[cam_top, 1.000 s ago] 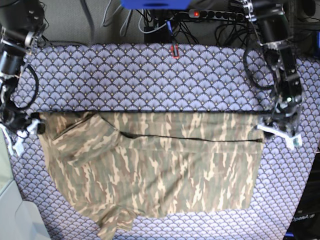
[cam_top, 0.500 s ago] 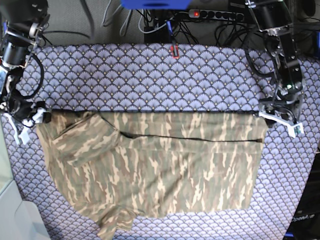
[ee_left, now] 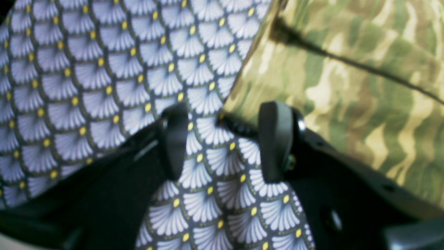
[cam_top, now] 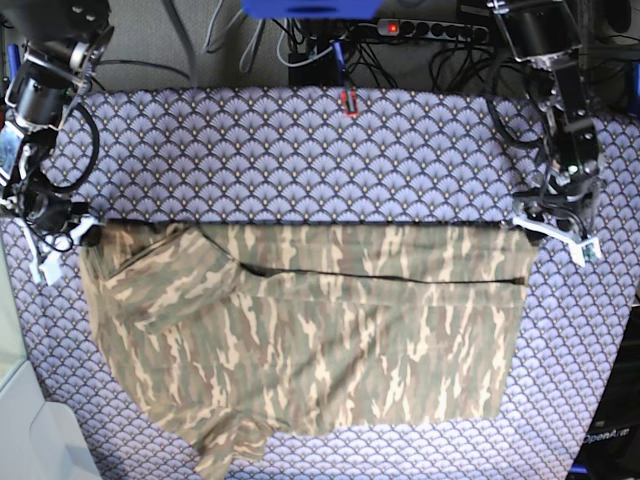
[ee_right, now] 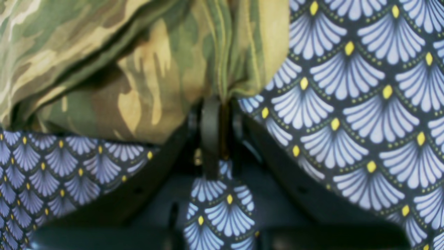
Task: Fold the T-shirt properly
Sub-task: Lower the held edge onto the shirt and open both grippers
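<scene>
The T-shirt [cam_top: 310, 330] lies flat on the tabletop, soft woven cloth printed with streaks of tan, olive and brown. It is folded along a straight far edge, with a dark seam line running across it just below that edge. One sleeve sits doubled over near the right arm's side, and the near hem curves into a rounded, slightly rumpled corner. Under it spreads a purple cloth [cam_top: 300, 150] patterned with pale fan-shaped scales, each tipped with a yellow dot.

The right gripper [ee_right: 216, 114] has its dark fingers pressed together on a bunched, pleated corner of the shirt. The left gripper [ee_left: 223, 139] holds its smooth, rounded black fingers [ee_left: 275, 139] apart, straddling the shirt's other far corner without clamping it.
</scene>
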